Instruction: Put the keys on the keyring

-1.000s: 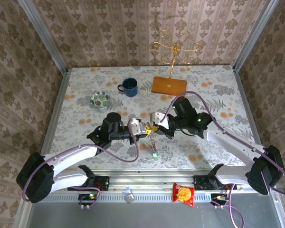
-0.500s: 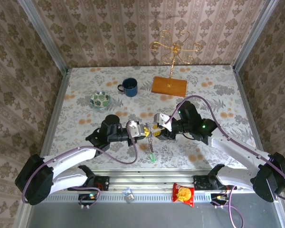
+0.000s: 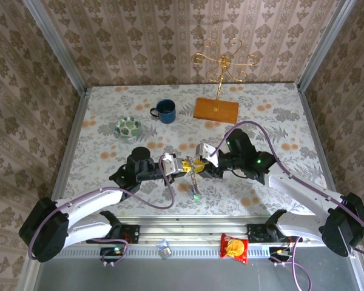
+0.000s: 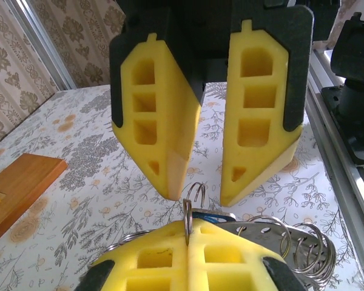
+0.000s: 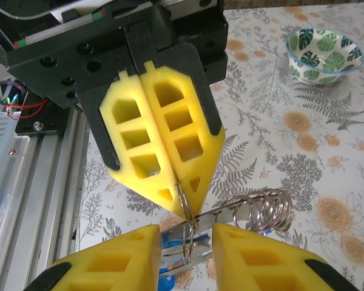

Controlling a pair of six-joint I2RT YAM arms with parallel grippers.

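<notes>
My left gripper (image 4: 188, 229) is shut, pinching one thin wire ring of the keyring (image 4: 291, 239), a silvery strip carrying several wire loops. The right wrist view shows the same left gripper (image 5: 179, 205) from the front, with the keyring (image 5: 264, 209) trailing right. My right gripper (image 5: 185, 236) is open, its yellow pads either side of the pinched ring and a blue-tagged key (image 5: 170, 257). From the left wrist it shows as the right gripper (image 4: 200, 191), jaws apart. Above the table both meet: left gripper (image 3: 182, 165), right gripper (image 3: 198, 165), keys (image 3: 195, 185) dangling below with a green tag.
A blue mug (image 3: 166, 111), a green-patterned dish (image 3: 128, 128) and a wooden base with a gold wire stand (image 3: 216, 109) sit at the back of the table. A snack packet (image 3: 234, 247) lies on the front rail. The dish (image 5: 324, 54) lies well behind the left gripper.
My right gripper's jaws have come apart from shut. The left gripper stays shut on the ring. The dangling keys have swung slightly.
</notes>
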